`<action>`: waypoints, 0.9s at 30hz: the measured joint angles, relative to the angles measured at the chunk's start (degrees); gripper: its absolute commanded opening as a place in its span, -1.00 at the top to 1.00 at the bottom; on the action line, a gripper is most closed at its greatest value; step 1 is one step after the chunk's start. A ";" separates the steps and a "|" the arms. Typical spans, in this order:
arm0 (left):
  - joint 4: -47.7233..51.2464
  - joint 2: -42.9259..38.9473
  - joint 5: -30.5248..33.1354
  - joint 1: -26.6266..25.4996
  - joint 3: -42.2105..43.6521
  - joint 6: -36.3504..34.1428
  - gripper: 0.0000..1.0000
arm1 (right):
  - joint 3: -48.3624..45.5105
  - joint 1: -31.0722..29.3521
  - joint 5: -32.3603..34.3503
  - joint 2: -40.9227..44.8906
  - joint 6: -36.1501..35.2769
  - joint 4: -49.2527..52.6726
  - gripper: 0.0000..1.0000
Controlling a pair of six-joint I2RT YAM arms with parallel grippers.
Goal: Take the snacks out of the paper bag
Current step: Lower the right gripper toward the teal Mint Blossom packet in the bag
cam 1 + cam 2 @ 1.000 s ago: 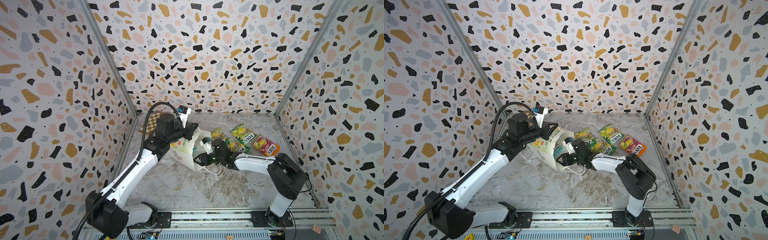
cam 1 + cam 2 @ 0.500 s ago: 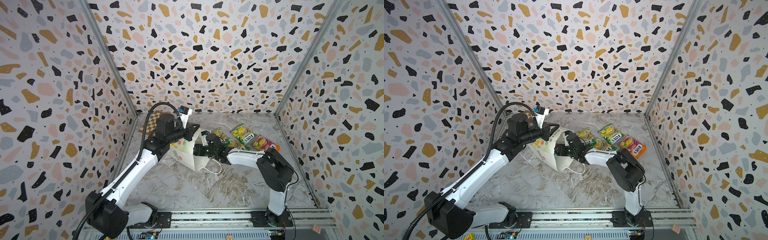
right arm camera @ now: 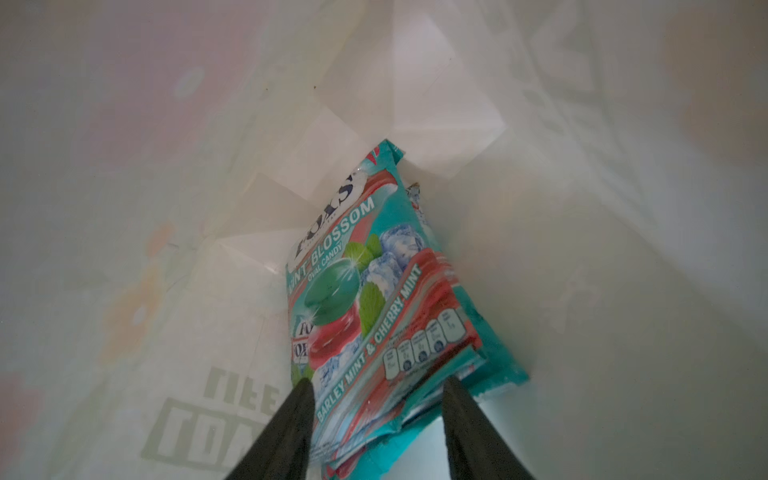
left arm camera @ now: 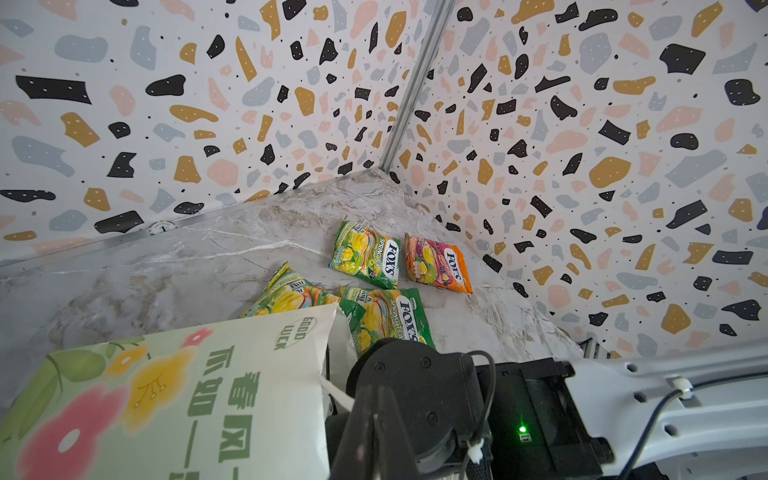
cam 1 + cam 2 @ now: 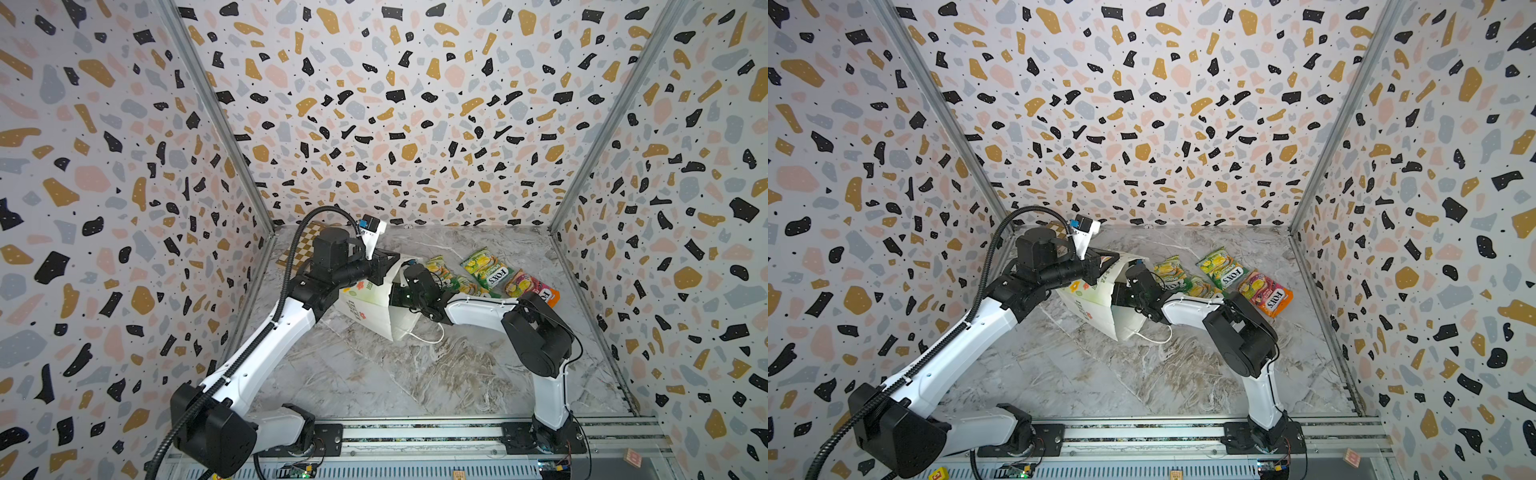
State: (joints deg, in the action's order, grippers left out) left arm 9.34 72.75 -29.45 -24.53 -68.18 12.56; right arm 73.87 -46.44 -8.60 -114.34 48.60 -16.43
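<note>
left gripper [image 5: 384, 262] – pressed together on paper bag [image 5: 365, 307] rim, bag tilted left of bench [image 5: 415, 374] middle | right gripper [image 3: 376, 384] – inside bag, fingers spread astride teal-red Mint Blossom packet [image 3: 365, 291] | green-yellow FOX'S packets [image 5: 484, 269], pink-orange packet [image 5: 525, 283] lie toward bench's far right corner

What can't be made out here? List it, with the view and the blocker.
- Right gripper: in both top views, hidden inside the paper bag.
- Packets behind the Mint Blossom packet: right wrist view, it covers them; count unclear.
- Chessboard: in a top view, the left arm covers most of it.
</note>
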 measured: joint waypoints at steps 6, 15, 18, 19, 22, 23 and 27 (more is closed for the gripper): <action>0.13 0.00 -0.13 0.00 -0.11 -0.79 1.00 | 2.25 -0.09 1.92 -0.90 0.11 2.27 -0.08; 0.37 0.02 -0.17 0.00 -0.11 -1.27 1.00 | 4.74 -0.11 3.39 -2.64 0.26 5.22 -0.13; 0.90 0.02 -0.24 0.00 -0.11 -1.27 1.00 | 4.76 -0.17 3.85 -2.64 0.44 5.79 -0.15; 1.03 0.02 -0.26 0.00 -0.11 -1.27 1.00 | 4.76 -0.20 3.96 -2.64 0.48 5.81 -0.15; 1.07 0.02 -0.28 0.00 -0.11 -1.27 1.00 | 4.76 -0.26 4.28 -2.64 0.63 5.79 -0.16; 1.07 0.02 -0.28 0.00 -0.11 -1.29 1.00 | 4.76 -0.31 4.39 -2.64 0.66 5.79 -0.16; 1.07 0.02 -0.31 0.00 -0.11 -1.36 1.00 | 4.76 -0.37 4.57 -2.64 0.70 5.81 -0.16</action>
State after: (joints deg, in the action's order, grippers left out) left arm 10.41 72.77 -29.76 -24.53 -68.29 11.20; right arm 78.63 -46.81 -4.03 -116.99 49.30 -10.61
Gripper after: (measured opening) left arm 0.047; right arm 0.582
